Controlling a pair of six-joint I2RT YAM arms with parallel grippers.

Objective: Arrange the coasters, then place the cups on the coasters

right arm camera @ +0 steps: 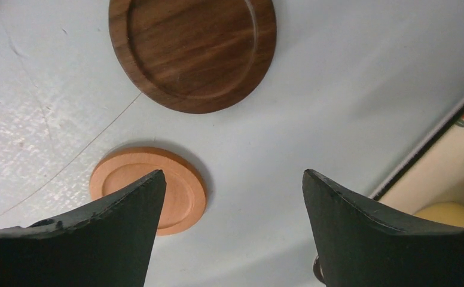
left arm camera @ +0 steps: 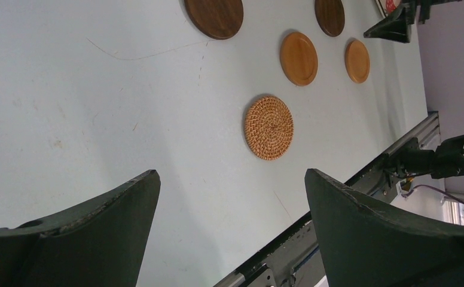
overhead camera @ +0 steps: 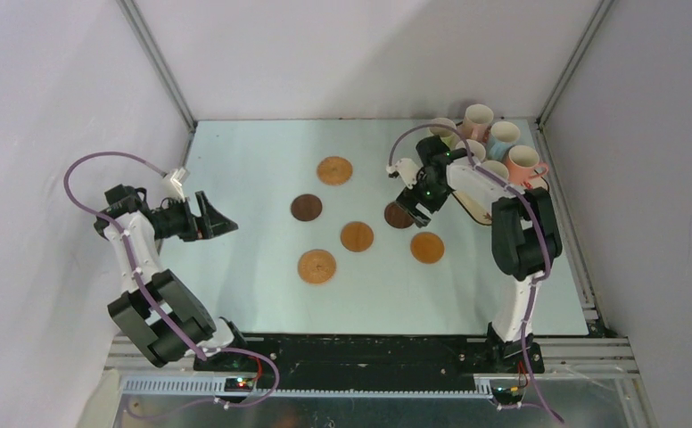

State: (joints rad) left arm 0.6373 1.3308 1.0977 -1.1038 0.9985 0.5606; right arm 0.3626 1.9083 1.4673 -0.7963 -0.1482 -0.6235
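Note:
Several coasters lie flat mid-table: a woven one (overhead camera: 334,169) at the back, a dark brown one (overhead camera: 306,207), a tan one (overhead camera: 357,236), a second woven one (overhead camera: 317,266) and another tan one (overhead camera: 427,247). A second dark brown coaster (right arm camera: 192,51) lies just beyond my right gripper (right arm camera: 234,176), which hovers open and empty above the table, a tan coaster (right arm camera: 185,182) under its left finger. The cups (overhead camera: 504,134) stand clustered on the tray at back right. My left gripper (left arm camera: 232,179) hangs open and empty at the left, far from the woven coaster (left arm camera: 268,127).
The strawberry-print tray (overhead camera: 476,212) holding the cups sits against the right wall, close behind my right arm. Its edge and a yellow cup (right arm camera: 451,212) show beside my right finger. Walls enclose the table on three sides; a black rail (overhead camera: 369,343) runs along the near edge.

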